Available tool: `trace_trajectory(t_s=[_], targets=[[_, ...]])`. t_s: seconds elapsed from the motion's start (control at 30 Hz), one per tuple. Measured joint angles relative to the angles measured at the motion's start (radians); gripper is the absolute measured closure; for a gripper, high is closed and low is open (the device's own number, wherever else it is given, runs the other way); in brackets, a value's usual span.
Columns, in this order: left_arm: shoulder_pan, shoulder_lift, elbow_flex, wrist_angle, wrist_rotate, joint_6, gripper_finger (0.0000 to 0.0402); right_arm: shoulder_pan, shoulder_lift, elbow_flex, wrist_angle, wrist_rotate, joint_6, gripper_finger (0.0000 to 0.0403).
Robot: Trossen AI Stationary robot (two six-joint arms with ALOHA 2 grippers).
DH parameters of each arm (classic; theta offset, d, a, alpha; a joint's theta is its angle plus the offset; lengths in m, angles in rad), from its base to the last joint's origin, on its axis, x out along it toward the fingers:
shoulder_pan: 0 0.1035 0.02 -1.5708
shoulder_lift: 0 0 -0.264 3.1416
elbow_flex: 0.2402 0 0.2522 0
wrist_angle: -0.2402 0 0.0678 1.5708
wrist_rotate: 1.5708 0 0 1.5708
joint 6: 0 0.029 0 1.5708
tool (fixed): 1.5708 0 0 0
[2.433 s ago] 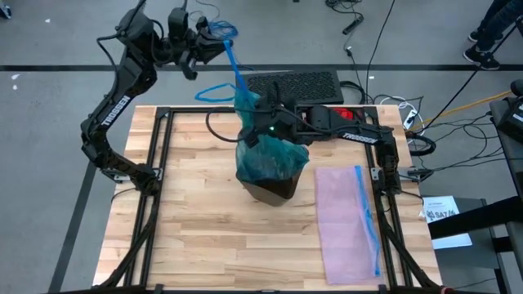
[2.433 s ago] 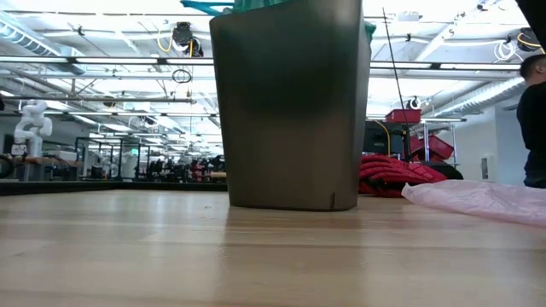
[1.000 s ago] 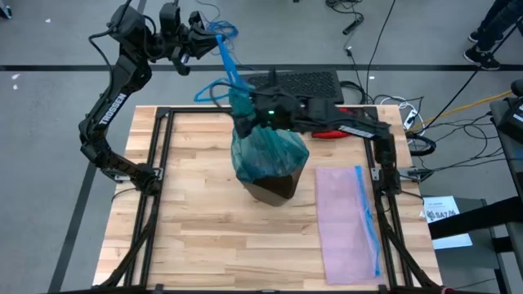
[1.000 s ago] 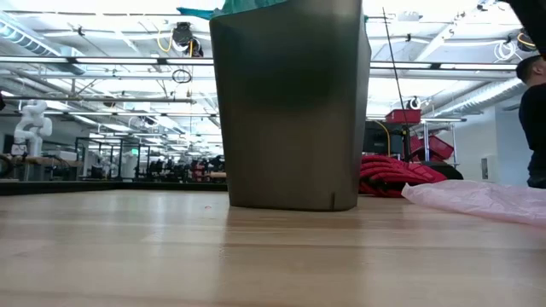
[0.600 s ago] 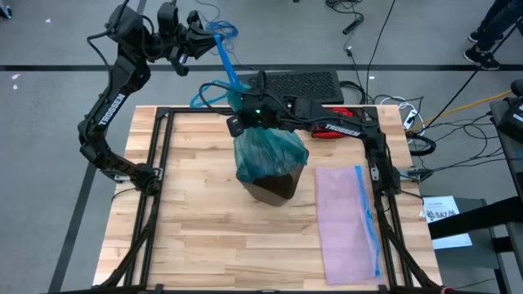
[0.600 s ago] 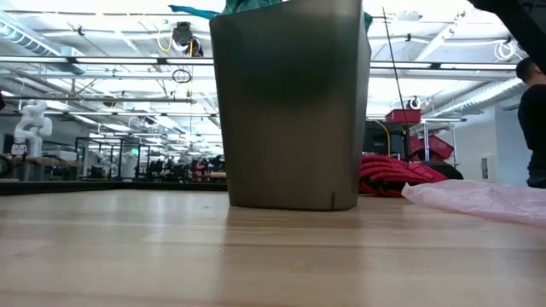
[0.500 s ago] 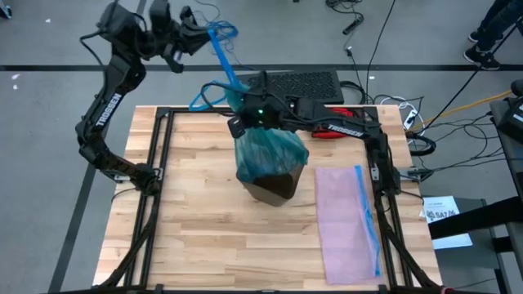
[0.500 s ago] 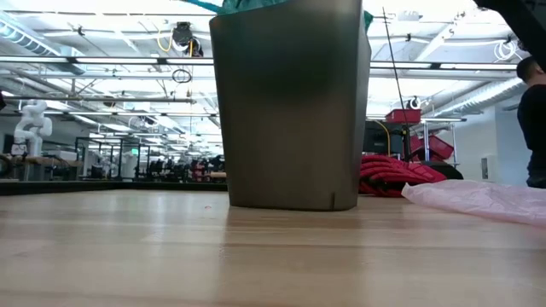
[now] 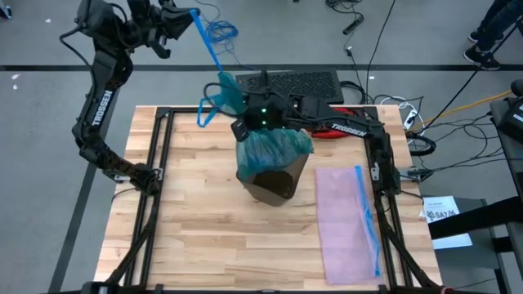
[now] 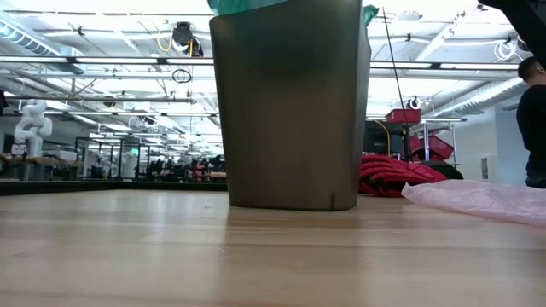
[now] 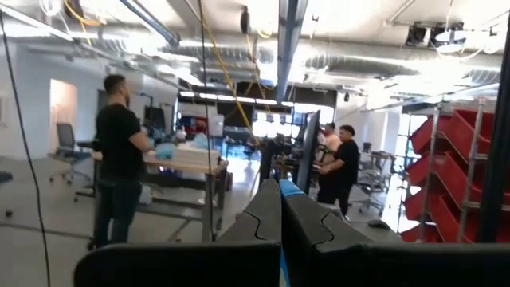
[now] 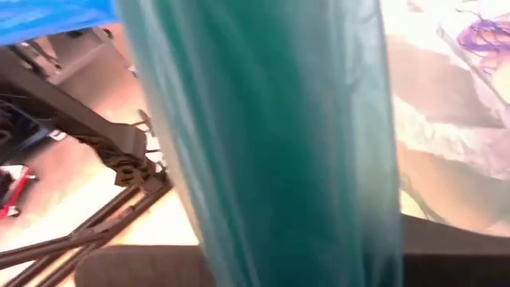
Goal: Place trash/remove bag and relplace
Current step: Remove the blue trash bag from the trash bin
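Note:
The teal bag (image 9: 274,147) sits in the dark bin (image 10: 290,102) at mid-table. A blue tie handle (image 9: 208,49) runs from the gathered neck (image 9: 233,90) up and far-left to my left gripper (image 9: 181,15), which is shut on it high beyond the table's far edge. A second handle loop (image 9: 206,110) hangs slack beside the neck. My right gripper (image 9: 243,124) is shut on the bag just above the bin. My left gripper pinches the blue tie handle's upper end (image 11: 288,190) between its two shut fingers, only a sliver showing between them. The handle runs straight and taut from there down to the bag's neck. My right gripper holds the bag's bunched plastic below the neck (image 12: 279,143), several layers gathered, coming in from the table's right. The bunched plastic fills the middle of its wrist view and hides most of the fingers. The bag's lower part stays in the bin.
A pale pink bag with a blue strip (image 9: 347,216) lies flat on the table's right. A red glove (image 10: 397,175) and a black keyboard (image 9: 298,82) lie at the far edge. People stand in the room beyond.
My left gripper has gone up and toward the far left, drawing the blue tie handle longer and taut. The bag's neck has been pulled up and narrower, and the loose handle loop has dropped beside it. My right gripper has stayed at the bag.

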Motion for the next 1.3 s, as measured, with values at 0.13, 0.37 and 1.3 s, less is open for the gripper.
trace_trajectory(t_s=[0.13,0.37,1.3], targets=[[0.0,-0.002,0.002,0.039,-0.015,0.0,0.0391,-0.017,-0.041,-0.001,0.036,-0.002,-0.034,0.0403],[0.0,-0.004,0.003,0.144,-0.035,-0.001,0.0315,-0.065,-0.098,-0.001,0.135,-0.027,-0.103,0.0403],[0.184,-0.069,0.001,-0.133,0.033,0.024,0.0189,-0.28,-0.081,-0.001,0.358,-0.285,-0.229,0.0403]])
